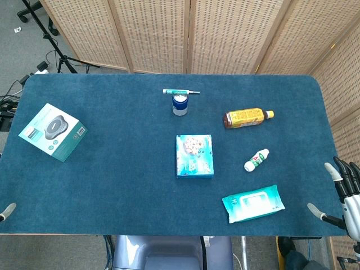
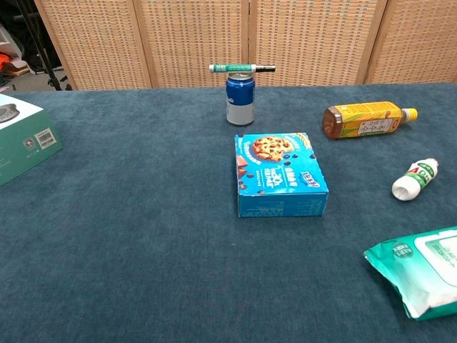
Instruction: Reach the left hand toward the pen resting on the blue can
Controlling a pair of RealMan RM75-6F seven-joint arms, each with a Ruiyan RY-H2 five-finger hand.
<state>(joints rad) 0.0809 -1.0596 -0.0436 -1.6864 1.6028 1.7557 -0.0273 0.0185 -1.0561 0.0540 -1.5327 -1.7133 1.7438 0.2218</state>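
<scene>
Head view: left hand (image 1: 7,211) barely shows at the near-left edge of the surface (image 1: 112,169), only a fingertip, so can't tell how open it is; nothing visibly held. Right hand (image 1: 344,194) sits at the near-right edge, fingers spread, empty. Pen (image 1: 180,91) lies flat across the top of the blue can (image 1: 180,104), far centre, balanced, ends overhanging. Green-white barrel, dark tip pointing right. Reach looks not yet begun.
</scene>
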